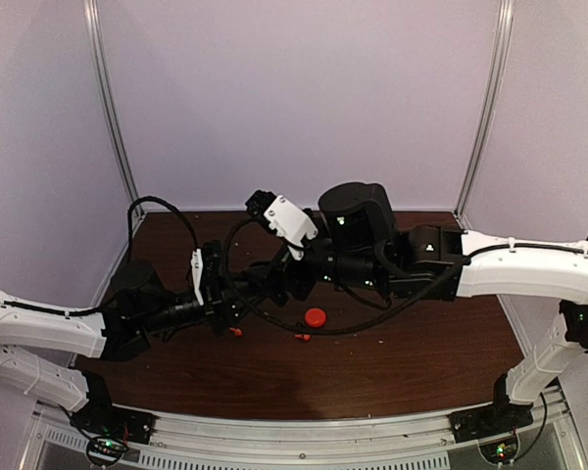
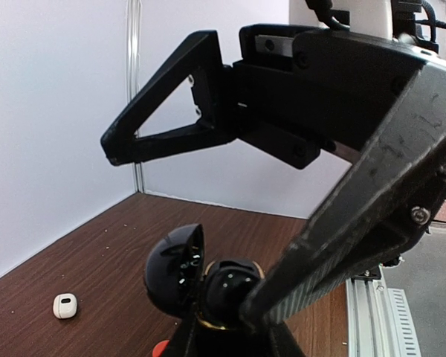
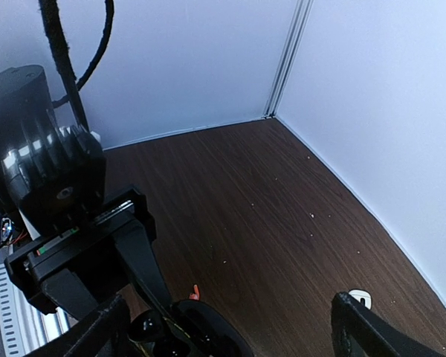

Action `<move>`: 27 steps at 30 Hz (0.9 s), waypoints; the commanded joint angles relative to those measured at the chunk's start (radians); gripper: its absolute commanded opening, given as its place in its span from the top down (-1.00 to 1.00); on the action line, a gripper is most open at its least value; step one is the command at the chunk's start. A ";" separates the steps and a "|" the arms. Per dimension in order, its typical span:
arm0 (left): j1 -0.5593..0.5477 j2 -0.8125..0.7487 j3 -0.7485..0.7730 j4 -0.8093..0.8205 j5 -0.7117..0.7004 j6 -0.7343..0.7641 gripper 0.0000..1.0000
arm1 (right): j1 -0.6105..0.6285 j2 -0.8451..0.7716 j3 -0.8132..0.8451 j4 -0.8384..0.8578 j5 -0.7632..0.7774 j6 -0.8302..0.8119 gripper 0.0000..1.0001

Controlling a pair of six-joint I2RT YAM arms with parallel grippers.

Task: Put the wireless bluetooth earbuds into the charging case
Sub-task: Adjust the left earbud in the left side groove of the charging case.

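Observation:
My left gripper (image 1: pixel 237 299) is shut on an open black charging case (image 2: pixel 230 286), held above the table with its lid (image 2: pixel 172 274) swung left. The case's inside is dark and I cannot tell whether earbuds sit in it. My right gripper (image 1: pixel 274 282) is open, and its fingers (image 2: pixel 163 128) hover just above the case. In the right wrist view the case (image 3: pixel 201 327) lies between those wide-spread fingers (image 3: pixel 360 331). Two red earbuds (image 1: pixel 236 332) (image 1: pixel 302 337) lie on the table under the arms; one shows in the right wrist view (image 3: pixel 195 291).
A red round case (image 1: pixel 316 316) sits on the dark wooden table (image 1: pixel 421 352) near the middle. A small white case (image 2: pixel 65 306) lies by the back wall and also shows in the right wrist view (image 3: pixel 360 297). White walls enclose the table on three sides.

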 commanded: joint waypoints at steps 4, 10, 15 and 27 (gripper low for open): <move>0.000 -0.022 0.019 0.051 -0.001 0.014 1.00 | 0.006 0.012 0.019 -0.038 0.078 0.016 -0.88; 0.001 -0.031 0.016 0.050 -0.008 0.015 1.00 | -0.003 -0.010 0.003 -0.070 0.116 0.032 -0.88; 0.001 -0.032 0.018 0.050 -0.009 0.015 1.00 | -0.012 -0.025 -0.010 -0.097 0.128 0.038 -0.88; 0.000 -0.025 0.024 0.055 0.001 0.017 1.00 | -0.019 -0.053 -0.041 -0.112 0.109 0.019 -0.88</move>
